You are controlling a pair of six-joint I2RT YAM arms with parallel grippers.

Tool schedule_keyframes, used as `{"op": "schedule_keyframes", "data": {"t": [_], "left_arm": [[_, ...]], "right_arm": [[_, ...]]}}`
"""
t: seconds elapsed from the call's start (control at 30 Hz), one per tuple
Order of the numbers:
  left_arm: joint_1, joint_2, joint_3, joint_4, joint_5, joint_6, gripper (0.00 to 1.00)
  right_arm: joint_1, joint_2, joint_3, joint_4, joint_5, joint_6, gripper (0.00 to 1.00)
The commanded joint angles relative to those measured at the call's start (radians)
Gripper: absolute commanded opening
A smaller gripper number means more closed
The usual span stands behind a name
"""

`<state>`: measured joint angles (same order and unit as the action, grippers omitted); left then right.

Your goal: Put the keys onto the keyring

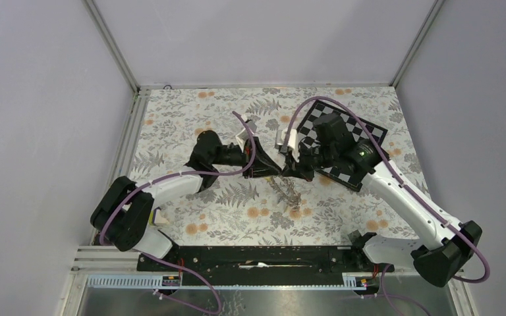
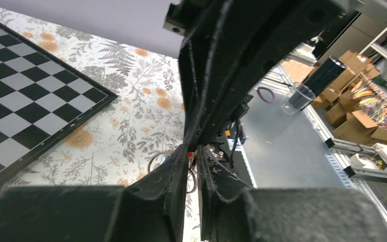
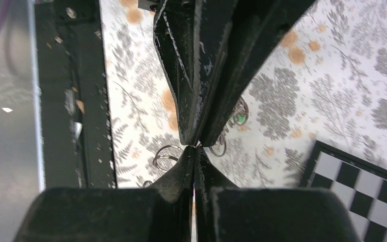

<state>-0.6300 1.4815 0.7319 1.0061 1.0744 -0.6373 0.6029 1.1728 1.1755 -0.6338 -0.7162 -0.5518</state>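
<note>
My two grippers meet tip to tip above the middle of the flowered table. My left gripper (image 1: 265,169) (image 2: 194,157) is shut with a narrow gap, and the red head of a key (image 2: 190,154) shows between its tips. My right gripper (image 1: 286,167) (image 3: 195,148) is shut tight on something thin, apparently the wire of a keyring. Thin metal rings (image 3: 166,156) (image 2: 155,160) show just past the fingertips. A bunch of keys and rings (image 1: 289,192) lies just below the grippers. A green key head (image 3: 239,118) shows behind the left fingers (image 3: 196,75). No broad flat ring is in view.
A black-and-white chequered board (image 1: 349,141) (image 2: 25,96) (image 3: 368,186) lies at the right, under the right arm. A black rail (image 1: 257,257) (image 3: 75,101) runs along the near edge of the table.
</note>
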Motion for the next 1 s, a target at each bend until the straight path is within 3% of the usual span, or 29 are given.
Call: {"op": "schedule_keyframes", "data": {"t": [0.0,0.2,0.53,0.77,0.97], "left_arm": [[0.016,-0.042,0.124,-0.392,-0.005,0.347,0.24],[0.068,-0.055,0.2,-0.668,-0.029,0.591,0.54],[0.112,-0.077,0.281,-0.971,-0.019,0.931,0.72],[0.112,-0.069,0.315,-0.98,0.05,0.927,0.74],[0.076,-0.063,0.284,-0.823,0.156,0.753,0.51]], "right_arm": [[0.104,0.039,0.182,-0.182,0.293,-0.177,0.0],[0.228,0.111,0.324,-0.323,0.543,-0.326,0.0],[0.377,0.203,0.37,-0.386,0.976,-0.488,0.0],[0.382,0.212,0.396,-0.39,0.917,-0.464,0.0],[0.379,0.185,0.375,-0.343,0.794,-0.371,0.0]]}}
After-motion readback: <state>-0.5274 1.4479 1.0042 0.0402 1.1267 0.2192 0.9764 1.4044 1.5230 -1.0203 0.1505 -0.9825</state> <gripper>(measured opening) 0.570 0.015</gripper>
